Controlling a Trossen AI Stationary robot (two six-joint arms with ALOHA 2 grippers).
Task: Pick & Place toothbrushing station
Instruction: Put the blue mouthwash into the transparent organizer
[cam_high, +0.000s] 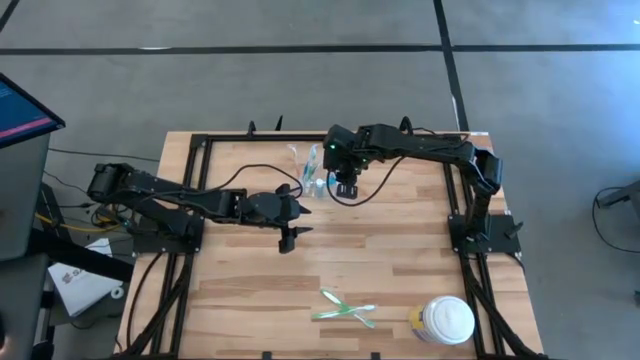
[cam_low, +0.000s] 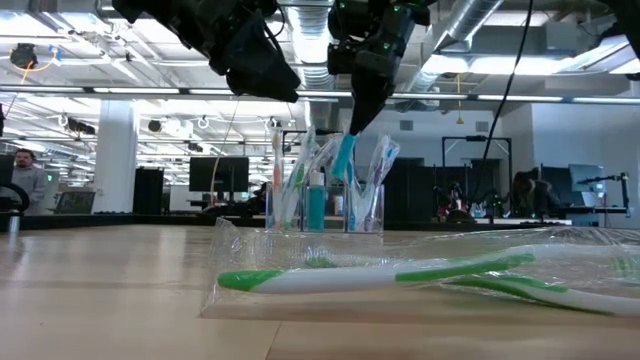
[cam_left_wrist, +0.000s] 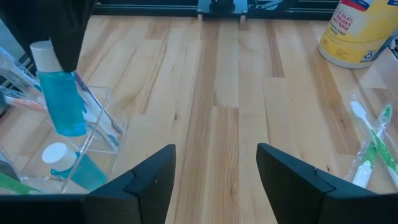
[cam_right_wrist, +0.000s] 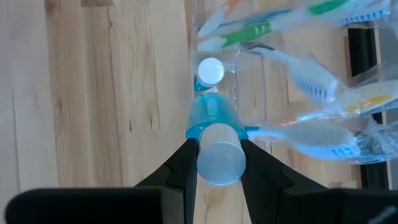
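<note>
The clear holder (cam_high: 311, 172) stands at the table's far middle. Several toothbrushes (cam_right_wrist: 311, 81) and a teal tube with a white cap (cam_right_wrist: 210, 70) stand in it. My right gripper (cam_high: 345, 186) hovers over the holder, shut on a second teal tube (cam_low: 343, 158). My left gripper (cam_high: 289, 238) hangs open over bare wood a little nearer and to the left of the holder (cam_left_wrist: 93, 124), with nothing between its fingers. Two wrapped green-and-white toothbrushes (cam_high: 345, 308) lie flat near the front edge. My right gripper pinches the tube at its white cap end (cam_right_wrist: 219, 163) between its two fingers. The fingers come steeply from above, pointing down. The tube hangs tilted below them, teal body (cam_left_wrist: 61, 102) lowermost, over the holder. Whether its lower end touches the holder, I cannot tell.
A white round lidded jar with a yellow label (cam_high: 444, 320) stands at the near right corner. A black frame (cam_high: 200, 150) runs along the table's edges. Bare wood lies between the holder and the wrapped toothbrushes (cam_low: 400, 275).
</note>
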